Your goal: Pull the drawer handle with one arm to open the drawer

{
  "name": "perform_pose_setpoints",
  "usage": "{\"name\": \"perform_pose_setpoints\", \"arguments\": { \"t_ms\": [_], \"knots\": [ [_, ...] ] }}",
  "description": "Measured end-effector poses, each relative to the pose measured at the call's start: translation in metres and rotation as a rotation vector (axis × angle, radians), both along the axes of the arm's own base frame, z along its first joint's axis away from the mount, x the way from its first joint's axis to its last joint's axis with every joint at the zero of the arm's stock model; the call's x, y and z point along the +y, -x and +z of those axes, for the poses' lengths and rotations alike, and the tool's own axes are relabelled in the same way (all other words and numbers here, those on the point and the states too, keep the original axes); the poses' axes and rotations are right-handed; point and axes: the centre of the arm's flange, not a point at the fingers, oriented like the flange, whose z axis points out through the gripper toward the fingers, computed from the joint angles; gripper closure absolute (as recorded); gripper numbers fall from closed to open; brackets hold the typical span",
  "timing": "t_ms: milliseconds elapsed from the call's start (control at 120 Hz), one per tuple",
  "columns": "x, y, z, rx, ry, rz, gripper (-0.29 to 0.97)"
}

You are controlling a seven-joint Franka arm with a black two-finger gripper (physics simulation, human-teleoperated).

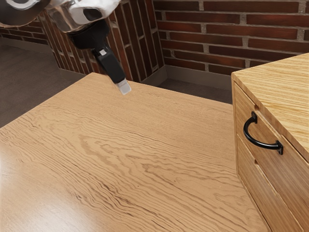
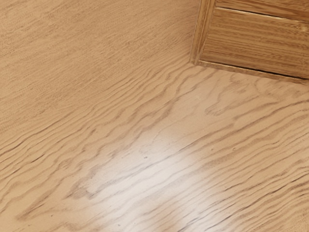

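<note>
Jaws over the table point(image 1: 120, 159), gap impossible to tell, well apart from drawer handle point(image 1: 259, 139)

The tabletop point(image 1: 120, 159) is lying open between the gripper point(image 1: 124, 88) and the cabinet point(image 1: 280, 87), giving free passage toward the exterior view's right. The cabinet is closing off that side. Its black handle point(image 1: 260, 139) is standing out from the drawer front point(image 1: 289, 166), leaving a gap behind the bow.

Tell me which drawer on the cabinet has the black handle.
The upper drawer: a curved black handle sits on its front. The lower drawer beneath it shows plain wood, with no handle on the part in view.
</note>
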Motion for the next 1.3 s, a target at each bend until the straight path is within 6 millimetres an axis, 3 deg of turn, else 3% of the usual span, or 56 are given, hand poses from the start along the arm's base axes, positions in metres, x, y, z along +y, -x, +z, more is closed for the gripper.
{"name": "perform_pose_setpoints", "arguments": {
  "t_ms": [67,142,383,533,608,767,933,1067,1158,1300],
  "knots": [
    [-0.027,-0.011,-0.021,0.053,0.021,-0.012,0.00],
    [-0.054,-0.013,-0.030,0.085,0.035,-0.022,0.00],
    [-0.133,0.023,-0.019,0.183,0.132,-0.028,0.00],
    [-0.172,0.032,-0.022,0.242,0.240,0.017,0.00],
    [-0.187,0.031,-0.033,0.238,0.275,0.072,0.00],
    [-0.199,0.017,-0.037,0.162,0.367,0.196,0.00],
    [-0.184,-0.002,-0.037,0.092,0.430,0.338,0.00],
    [-0.176,-0.005,-0.031,0.029,0.412,0.414,0.00],
    [-0.190,-0.001,-0.031,0.001,0.377,0.426,0.00],
    [-0.227,0.015,-0.032,-0.014,0.342,0.404,0.00]
  ]
}}
